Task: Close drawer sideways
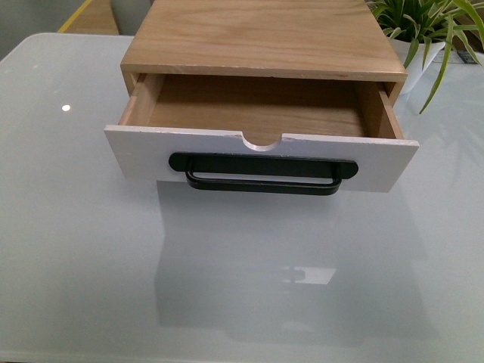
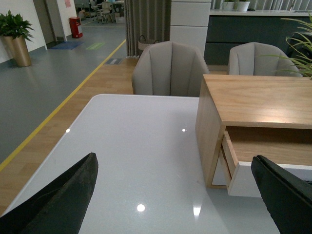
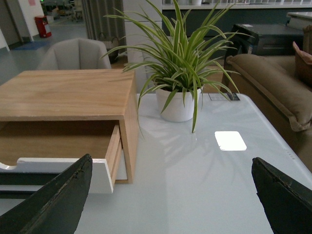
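Note:
The drawer (image 1: 257, 155) stands pulled out of a light wood cabinet (image 1: 261, 34) in the front view, its wood inside bare. Its white front panel carries a long black bar handle (image 1: 262, 175) and a semicircular notch in the top edge. Neither arm shows in the front view. My left gripper (image 2: 178, 195) is open, off the cabinet's left side, with the drawer's left end (image 2: 248, 178) near one of its fingers (image 2: 285, 195). My right gripper (image 3: 170, 195) is open off the right side, one finger (image 3: 53, 200) close to the drawer's right end (image 3: 100, 173).
A potted spider plant (image 1: 423, 34) in a white pot stands at the back right, next to the cabinet (image 3: 73, 95). The pale glossy table (image 1: 242, 287) stretches in front. Grey chairs (image 2: 168, 68) stand beyond the table's far edge, and a sofa (image 3: 273, 83) is to the right.

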